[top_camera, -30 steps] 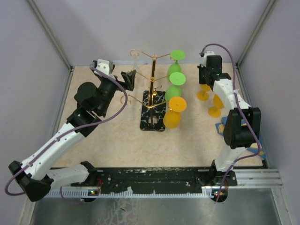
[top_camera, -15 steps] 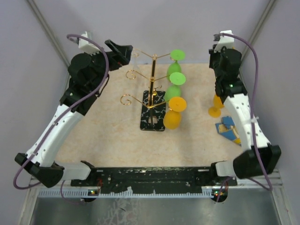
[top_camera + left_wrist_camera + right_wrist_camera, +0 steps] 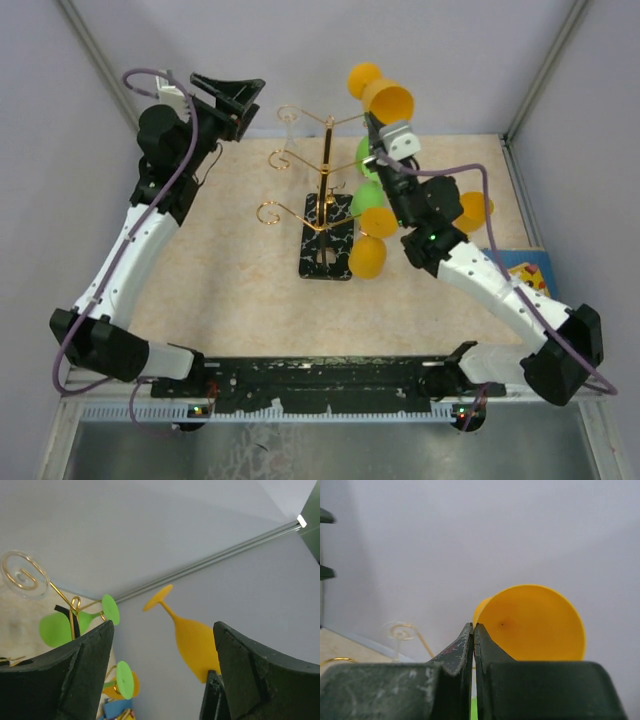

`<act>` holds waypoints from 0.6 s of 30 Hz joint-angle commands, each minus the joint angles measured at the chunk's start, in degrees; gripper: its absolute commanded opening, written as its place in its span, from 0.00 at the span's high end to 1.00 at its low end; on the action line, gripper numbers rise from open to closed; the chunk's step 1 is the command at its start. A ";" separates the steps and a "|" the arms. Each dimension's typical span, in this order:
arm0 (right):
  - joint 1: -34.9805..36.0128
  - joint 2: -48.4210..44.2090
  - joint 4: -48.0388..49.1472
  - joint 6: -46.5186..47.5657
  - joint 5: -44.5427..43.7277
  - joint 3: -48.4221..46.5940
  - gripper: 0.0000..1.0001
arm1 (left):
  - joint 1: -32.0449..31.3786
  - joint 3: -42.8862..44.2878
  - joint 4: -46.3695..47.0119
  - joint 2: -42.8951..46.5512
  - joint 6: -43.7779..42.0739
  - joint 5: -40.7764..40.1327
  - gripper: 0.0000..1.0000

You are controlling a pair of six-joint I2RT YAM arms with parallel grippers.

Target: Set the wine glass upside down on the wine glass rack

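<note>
Right hand [image 3: 378,124] tight on wine glass [image 3: 388,99] rim, beside rack [image 3: 326,170]

One rack [image 3: 320,260] — six wine glasses [image 3: 388,100]

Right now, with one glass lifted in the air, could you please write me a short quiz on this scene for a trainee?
1. True or false: the right gripper holds the orange wine glass in the air.
2. The base of the wine glass rack is: A) black with white veins B) plain gold C) red.
3. Fill in: the left gripper is ____.
Key: 1 true; 2 A; 3 open.
</note>
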State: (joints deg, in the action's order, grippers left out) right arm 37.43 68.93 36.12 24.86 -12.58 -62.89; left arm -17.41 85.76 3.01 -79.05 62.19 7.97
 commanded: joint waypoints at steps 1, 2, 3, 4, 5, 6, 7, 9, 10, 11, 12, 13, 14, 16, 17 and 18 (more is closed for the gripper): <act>7.10 1.87 19.33 6.43 -2.24 2.60 1.00 | 1.60 -6.12 14.41 1.20 14.78 5.35 0.16; 8.68 2.60 22.08 7.56 -2.75 3.42 1.00 | 1.78 -6.76 14.93 1.54 15.88 5.07 0.17; 10.15 3.54 24.67 8.68 -3.23 4.30 1.00 | 1.84 -7.12 15.00 1.95 16.38 4.62 0.17; 11.48 4.51 27.46 9.71 -3.68 4.99 1.00 | 1.94 -7.36 14.92 2.27 16.53 4.24 0.17; 12.43 5.67 29.77 10.61 -4.02 5.33 1.00 | 1.94 -7.62 14.66 2.70 16.78 3.86 0.17; 13.43 6.96 32.03 11.76 -4.31 5.40 1.00 | 2.03 -8.06 14.58 3.07 17.23 3.63 0.17; 14.33 8.18 33.86 12.84 -4.77 5.29 1.00 | 2.14 -8.49 14.51 3.61 17.72 3.52 0.17; 15.99 10.75 37.42 14.84 -5.70 4.89 1.00 | 2.52 -9.32 14.05 4.63 18.38 3.48 0.16; 16.74 12.14 38.70 16.33 -5.96 4.58 1.00 | 2.81 -9.64 13.89 5.19 18.67 3.48 0.16; 17.43 13.45 40.29 17.55 -6.10 4.09 1.00 | 3.14 -10.17 13.99 5.69 19.00 3.58 0.16; 18.17 14.64 41.14 18.80 -6.25 3.63 1.00 | 3.31 -10.62 14.10 6.21 19.32 3.52 0.16; 19.00 15.72 42.25 19.80 -6.43 3.16 1.00 | 3.46 -11.07 14.32 6.82 19.63 3.53 0.16; 19.56 16.74 43.40 20.61 -6.55 2.87 1.00 | 3.51 -11.59 14.67 7.19 19.92 3.63 0.16; 20.15 18.51 45.49 21.25 -6.22 2.70 1.00 | 3.52 -12.29 14.81 7.74 20.52 4.59 0.16; 20.23 18.87 45.82 21.17 -5.94 2.57 1.00 | 3.53 -12.63 14.90 8.02 20.76 5.27 0.16; 20.26 19.22 45.83 20.93 -5.63 2.40 1.00 | 3.54 -13.05 14.92 8.27 20.84 5.79 0.16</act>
State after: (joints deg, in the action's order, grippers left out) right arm 56.66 87.35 72.20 42.96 -17.74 -57.12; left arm -14.24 74.28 15.42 -72.47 81.17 11.27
